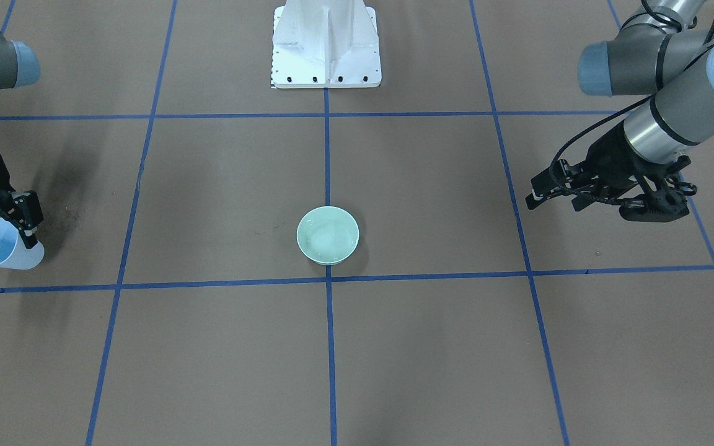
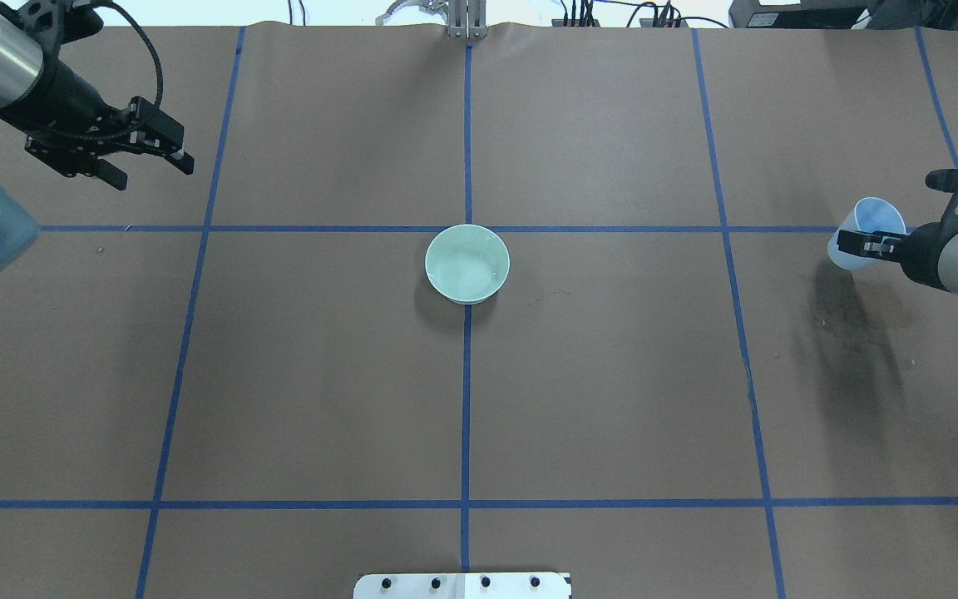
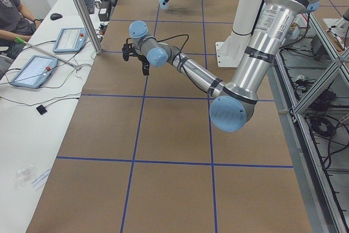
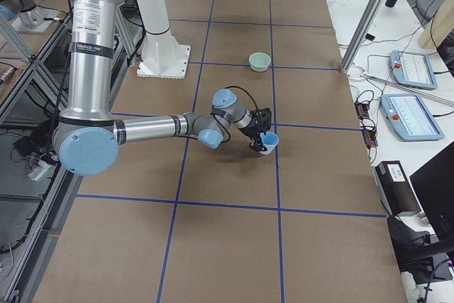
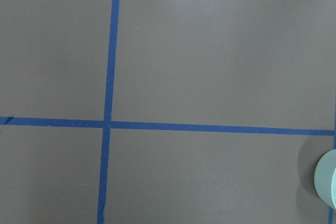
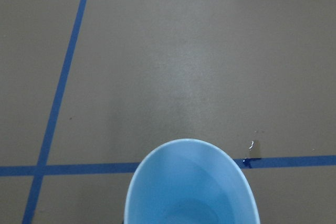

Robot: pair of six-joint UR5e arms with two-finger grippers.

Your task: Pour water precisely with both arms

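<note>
At the far left of the front-facing view, the right gripper (image 1: 5,217) pinches the rim of a tilted light blue cup (image 1: 4,253), held off the brown table (image 1: 220,186) and well apart from the pale green bowl (image 1: 328,235) at the centre. No water can be made out inside that bowl, and a small glinting droplet (image 6: 252,144) lies just beside a blue tape line (image 6: 294,161) in the right wrist view. At the right of the front-facing view, the left gripper (image 1: 549,197) hangs with its fingers spread and nothing between them.
</note>
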